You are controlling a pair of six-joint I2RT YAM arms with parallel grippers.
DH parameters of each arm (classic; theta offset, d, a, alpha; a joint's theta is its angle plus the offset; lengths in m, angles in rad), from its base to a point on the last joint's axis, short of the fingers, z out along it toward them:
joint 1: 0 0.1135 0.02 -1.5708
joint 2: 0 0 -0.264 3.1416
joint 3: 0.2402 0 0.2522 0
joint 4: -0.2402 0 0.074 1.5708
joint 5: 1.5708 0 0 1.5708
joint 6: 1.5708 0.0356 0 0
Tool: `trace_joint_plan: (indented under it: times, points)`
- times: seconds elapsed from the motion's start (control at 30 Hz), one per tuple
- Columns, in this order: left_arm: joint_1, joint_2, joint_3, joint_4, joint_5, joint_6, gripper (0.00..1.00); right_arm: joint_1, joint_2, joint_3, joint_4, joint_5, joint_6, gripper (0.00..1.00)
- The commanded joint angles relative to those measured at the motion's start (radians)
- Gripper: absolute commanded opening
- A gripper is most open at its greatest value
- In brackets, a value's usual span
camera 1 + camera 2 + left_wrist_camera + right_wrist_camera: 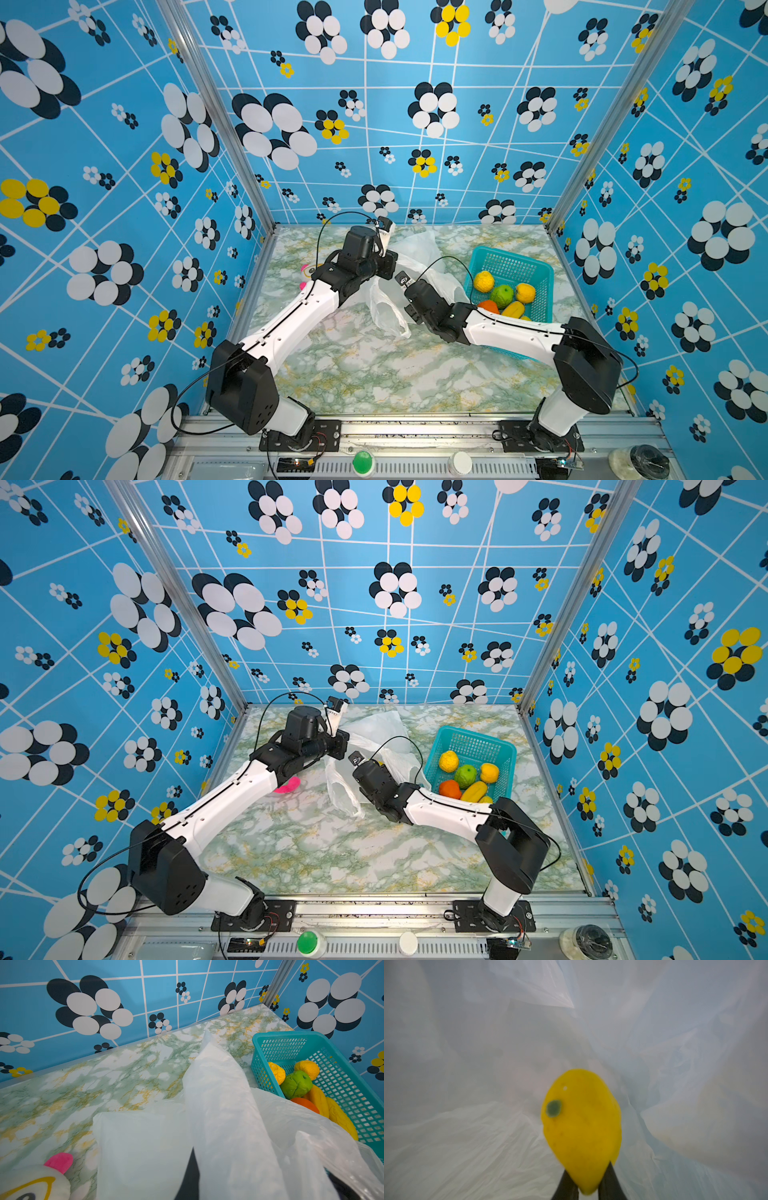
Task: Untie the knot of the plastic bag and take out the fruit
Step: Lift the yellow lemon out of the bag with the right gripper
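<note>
From nine o'clock our left end effector [390,269] pinches the thin white plastic bag [386,313] open so our right end effector [588,1183], inside, grips an oblong yellow fruit [581,1122].

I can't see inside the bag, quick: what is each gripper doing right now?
Left gripper: closed, pinching the plastic bag.
Right gripper: closed on a yellow fruit inside the bag.

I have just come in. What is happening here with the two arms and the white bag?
The left gripper holds part of the white plastic bag lifted above the table, which keeps its mouth open. The right gripper is inside the bag, closed on a yellow fruit. Several other fruit already lie in the teal basket beside the bag. A plush toy lies aside, near the table's left edge.
</note>
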Motion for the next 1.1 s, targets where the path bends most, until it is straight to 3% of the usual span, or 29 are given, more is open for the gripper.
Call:
trace_joint_plan:
  times: [0.0,0.2,0.4,0.67,0.9,1.07]
  points:
    - [0.011,0.018,0.038,-0.013,0.012,-0.011,0.0,0.006,-0.122,-0.034,0.017,-0.075,0.043,0.04]
    - [0.014,0.035,0.047,-0.017,0.012,-0.011,0.0,0.005,-0.297,-0.101,0.015,-0.204,0.084,0.05]
    - [0.022,0.069,0.069,-0.024,0.009,-0.013,0.0,0.005,-0.447,-0.166,0.037,-0.224,0.113,0.05]
    - [0.036,0.126,0.102,-0.034,0.003,-0.017,0.0,-0.02,-0.585,-0.242,0.073,-0.083,0.169,0.03]
    - [0.057,0.18,0.135,-0.044,0.002,-0.029,0.0,-0.131,-0.667,-0.299,0.069,-0.025,0.278,0.02]
    - [0.067,0.204,0.149,-0.042,-0.011,-0.036,0.0,-0.206,-0.697,-0.312,0.016,0.089,0.374,0.03]
